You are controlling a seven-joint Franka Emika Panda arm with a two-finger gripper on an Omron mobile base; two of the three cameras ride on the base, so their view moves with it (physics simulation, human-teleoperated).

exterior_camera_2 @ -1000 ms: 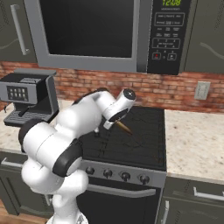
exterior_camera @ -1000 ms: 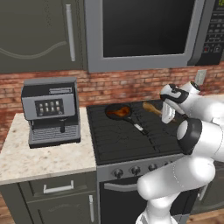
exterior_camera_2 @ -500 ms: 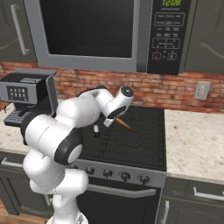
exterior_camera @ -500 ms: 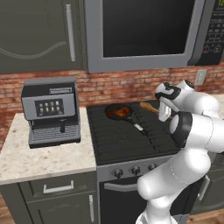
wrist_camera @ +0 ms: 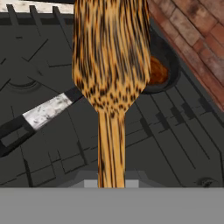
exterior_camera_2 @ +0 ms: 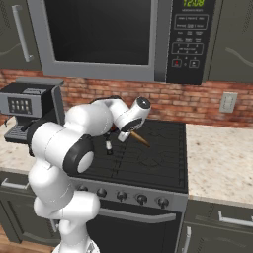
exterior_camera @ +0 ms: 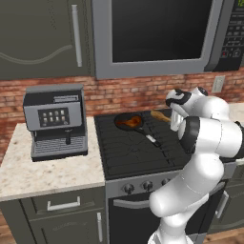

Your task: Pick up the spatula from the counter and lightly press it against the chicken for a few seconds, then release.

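we see the arm bent sharply over the stove [exterior_camera: 138,157], elbow high and forward. its gripper [exterior_camera: 174,121] is clamped narrow on the handle of the wooden spatula [exterior_camera: 160,116], blade in the air near the pan [exterior_camera: 136,117] holding the chicken [wrist_camera: 158,72].

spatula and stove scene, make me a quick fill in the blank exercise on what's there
1. The spatula is made of ____.
2. The pan with the chicken in it sits on the ____.
3. The coffee machine stands on the counter to the ____ of the stove.

Missing words: wood; stove; left
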